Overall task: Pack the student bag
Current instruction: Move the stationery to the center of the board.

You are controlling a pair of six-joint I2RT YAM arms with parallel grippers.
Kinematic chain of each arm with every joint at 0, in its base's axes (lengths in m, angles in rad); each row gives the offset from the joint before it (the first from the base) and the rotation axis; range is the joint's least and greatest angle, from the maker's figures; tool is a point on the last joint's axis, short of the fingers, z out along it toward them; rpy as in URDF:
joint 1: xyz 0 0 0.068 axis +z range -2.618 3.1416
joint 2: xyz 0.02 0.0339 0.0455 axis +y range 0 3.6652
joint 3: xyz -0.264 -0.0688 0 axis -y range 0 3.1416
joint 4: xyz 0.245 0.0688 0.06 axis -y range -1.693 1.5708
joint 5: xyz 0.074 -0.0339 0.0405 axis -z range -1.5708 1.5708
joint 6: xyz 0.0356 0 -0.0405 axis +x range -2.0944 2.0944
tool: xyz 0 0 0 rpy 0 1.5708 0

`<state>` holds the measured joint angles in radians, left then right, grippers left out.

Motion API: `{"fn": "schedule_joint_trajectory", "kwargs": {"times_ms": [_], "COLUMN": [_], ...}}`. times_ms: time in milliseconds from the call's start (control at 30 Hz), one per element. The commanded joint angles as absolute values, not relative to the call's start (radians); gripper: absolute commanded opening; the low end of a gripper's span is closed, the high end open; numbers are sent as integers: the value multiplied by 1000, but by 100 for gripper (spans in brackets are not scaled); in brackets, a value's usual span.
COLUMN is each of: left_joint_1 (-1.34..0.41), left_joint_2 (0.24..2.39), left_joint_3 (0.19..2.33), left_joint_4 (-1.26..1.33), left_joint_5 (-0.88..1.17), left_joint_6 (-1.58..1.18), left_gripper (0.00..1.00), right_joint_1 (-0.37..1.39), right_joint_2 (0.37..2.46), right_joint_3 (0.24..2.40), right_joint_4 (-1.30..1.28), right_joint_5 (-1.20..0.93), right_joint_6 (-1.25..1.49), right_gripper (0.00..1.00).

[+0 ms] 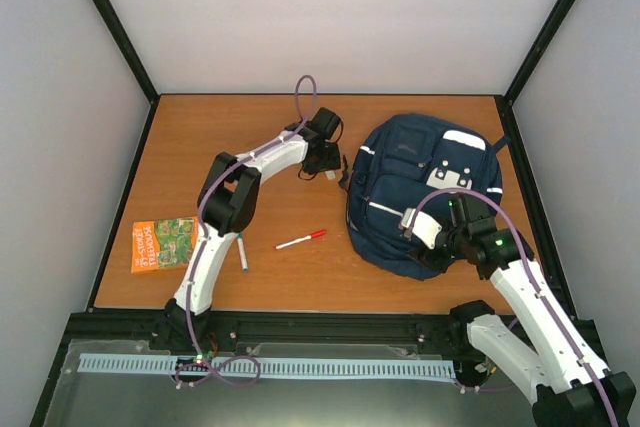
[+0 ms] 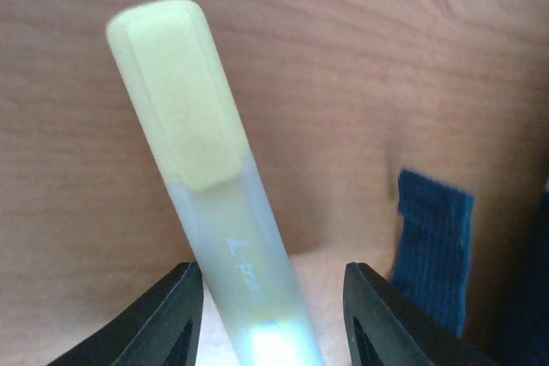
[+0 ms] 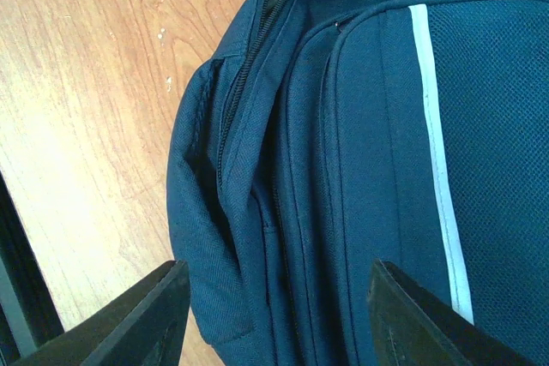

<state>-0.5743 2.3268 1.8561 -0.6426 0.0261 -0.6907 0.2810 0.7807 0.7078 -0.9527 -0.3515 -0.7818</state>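
Note:
The student bag [image 1: 425,192] is a navy backpack with a thin white stripe, lying flat at the right of the table. My left gripper [image 1: 322,157] reaches to just beside its left edge. In the left wrist view the jaws [image 2: 273,273] stand apart around a pale yellow highlighter [image 2: 206,177]. The highlighter rests against the left finger, with a gap to the right finger. A blue strap end [image 2: 433,246] lies nearby. My right gripper [image 1: 432,247] hovers over the bag's near part. It is open and empty above the zipper seam [image 3: 249,126] in the right wrist view [image 3: 279,267].
An orange book [image 1: 163,243] lies at the table's left edge. A red pen [image 1: 301,239] and a grey pen [image 1: 242,252] lie on the wood [image 1: 300,277] near the middle. Dark frame posts and walls surround the table.

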Motion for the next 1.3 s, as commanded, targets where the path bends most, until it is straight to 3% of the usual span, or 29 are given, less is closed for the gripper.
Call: {"fn": "schedule_joint_trajectory", "kwargs": {"times_ms": [0, 167, 300, 400, 1000, 1067, 1167, 1267], "left_joint_1": [-575, -577, -581, -595, -791, -801, -802, -793], "left_joint_2": [2449, 2537, 2536, 2518, 2010, 1973, 1874, 1759], "left_joint_3": [2019, 2127, 2106, 2069, 1315, 1279, 1243, 1240], "left_joint_4": [-811, -890, -904, -912, -693, -692, -731, -805], "left_joint_5": [-62, -83, -70, -69, 86, 105, 66, -12], "left_joint_6": [-754, -757, -733, -696, -755, -767, -777, -782], "left_gripper": [47, 35, 22, 18, 15, 19, 50, 69], "right_joint_1": [278, 278, 278, 279, 279, 279, 278, 279], "right_joint_2": [775, 771, 767, 767, 776, 779, 779, 773], "right_joint_3": [695, 696, 695, 695, 698, 700, 703, 700], "right_joint_4": [-945, -945, -943, -941, -930, -928, -928, -927], "right_joint_5": [-356, -356, -355, -355, -359, -362, -362, -364], "right_joint_6": [-783, -782, -782, -782, -781, -779, -774, -773], "right_gripper": [58, 58, 58, 57, 57, 57, 57, 58]}}
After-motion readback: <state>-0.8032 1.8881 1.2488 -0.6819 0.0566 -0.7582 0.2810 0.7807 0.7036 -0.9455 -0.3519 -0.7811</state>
